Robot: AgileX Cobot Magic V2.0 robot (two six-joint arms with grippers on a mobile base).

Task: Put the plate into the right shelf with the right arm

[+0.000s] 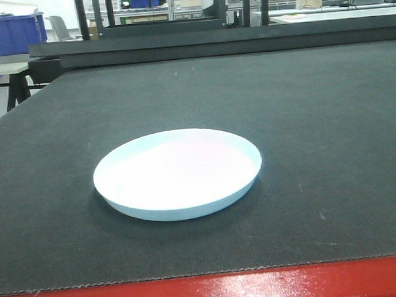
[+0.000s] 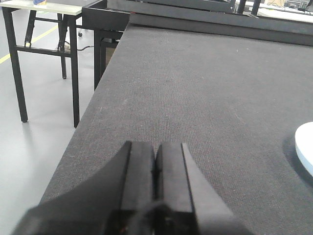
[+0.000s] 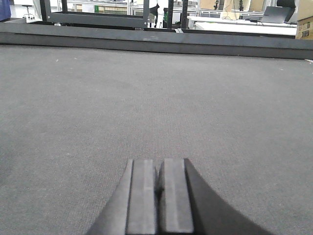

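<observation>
Right gripper (image 3: 157, 171): both flat dark pads pressed together, nothing between them; it hangs low over bare mat, and the right wrist view shows no plate at all. Left gripper (image 2: 155, 152): fingers likewise closed on nothing, near the left edge of the worktop; a sliver of white rim shows well off to its right.

Plate (image 1: 178, 173) lies flat on the mat (image 1: 316, 101), close to the front edge of the worktop and a little left of centre, apart from both grippers.

Progress, judged: nothing done; no grasp, no lift, no carry. The right arm must yet open, reach the rim, pick up, move to the right shelf and release; the shelf itself is not identifiable in any view.

Materials: plate round, shallow, glossy white with a low raised rim and faint blue tint, probably slippery on smooth pads; mat dark grey, finely woven, matte; red edge (image 1: 260, 289) at the front of the worktop, smooth and shiny.
</observation>
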